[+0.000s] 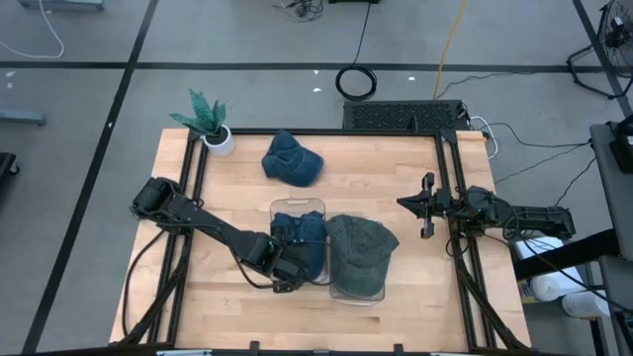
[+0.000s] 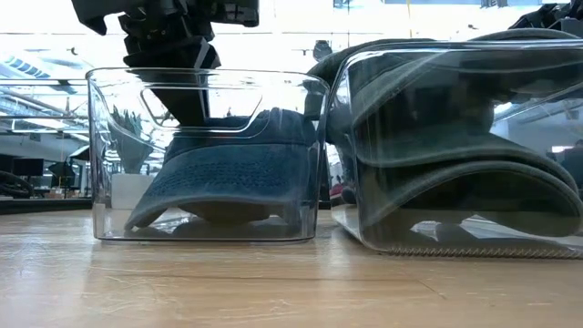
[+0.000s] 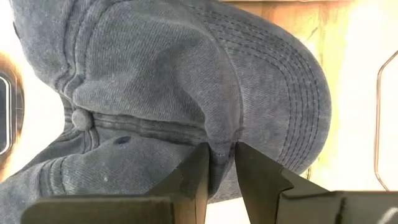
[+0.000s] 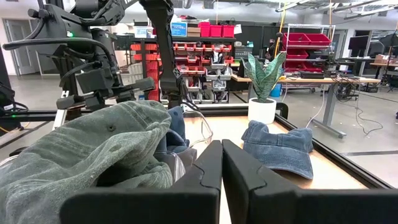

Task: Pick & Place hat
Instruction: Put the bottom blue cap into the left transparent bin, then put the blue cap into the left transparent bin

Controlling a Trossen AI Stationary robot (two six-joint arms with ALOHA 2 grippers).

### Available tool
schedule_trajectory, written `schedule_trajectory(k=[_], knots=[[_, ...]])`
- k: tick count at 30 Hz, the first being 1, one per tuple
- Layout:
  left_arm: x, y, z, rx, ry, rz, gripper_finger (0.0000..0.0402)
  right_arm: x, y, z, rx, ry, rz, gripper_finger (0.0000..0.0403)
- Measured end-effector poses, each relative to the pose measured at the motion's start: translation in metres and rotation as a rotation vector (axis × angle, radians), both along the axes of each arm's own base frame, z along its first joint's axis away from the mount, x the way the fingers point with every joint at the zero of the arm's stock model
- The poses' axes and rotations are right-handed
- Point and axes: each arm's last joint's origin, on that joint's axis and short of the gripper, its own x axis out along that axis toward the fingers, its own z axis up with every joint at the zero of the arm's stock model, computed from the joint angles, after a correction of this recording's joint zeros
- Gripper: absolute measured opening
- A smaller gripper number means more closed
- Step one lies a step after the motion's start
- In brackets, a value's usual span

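Observation:
A blue denim cap [image 1: 299, 229] lies in a clear plastic bin [image 1: 297, 206], crown up, its brim [image 2: 219, 187] resting on the bin's floor. My left gripper [image 1: 289, 259] reaches into that bin from above and is part open around a fold of the cap [image 3: 186, 74]. A grey-green cap [image 1: 361, 247] fills a second clear bin [image 1: 356, 294] just to the right. Another blue cap [image 1: 292, 160] lies loose on the table's far part. My right gripper [image 1: 427, 206] waits shut at the table's right edge, touching nothing. My left gripper [image 3: 219, 158] has a fold of the blue cap's crown cloth [image 3: 219, 148] between its two fingers, just behind the stitched brim [image 3: 292, 93]. The fingers [image 2: 187, 96] come down from above into the bin. The cap still sits on the bin's floor.
A potted plant [image 1: 213, 127] stands at the table's far left corner. The two bins stand side by side near the table's near edge. Bare wood lies around the loose blue cap [image 4: 280, 149] and along the left side. A black frame [image 1: 447, 178] borders the table.

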Motion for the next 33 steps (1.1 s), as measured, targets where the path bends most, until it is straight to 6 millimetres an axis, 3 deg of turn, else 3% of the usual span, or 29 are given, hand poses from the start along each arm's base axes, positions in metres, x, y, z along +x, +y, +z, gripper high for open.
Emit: schedule_trajectory(k=[9,22,29,33], knots=[[-0.009,0.005,0.030,-0.035,-0.098,0.012,0.0088,0.000,0.000,0.000,0.000,0.000,0.000,0.0000],[-0.045,0.031,0.109,0.072,-0.410,0.059,0.0088,0.000,0.000,0.000,0.000,0.000,0.001,0.0000],[-0.058,0.060,0.135,0.257,-0.561,0.251,0.0088,0.000,0.000,0.000,0.000,0.000,0.000,0.0000],[-0.051,0.098,0.138,0.397,-0.521,0.316,0.0088,0.000,0.000,0.000,0.000,0.000,0.001,0.0000]])
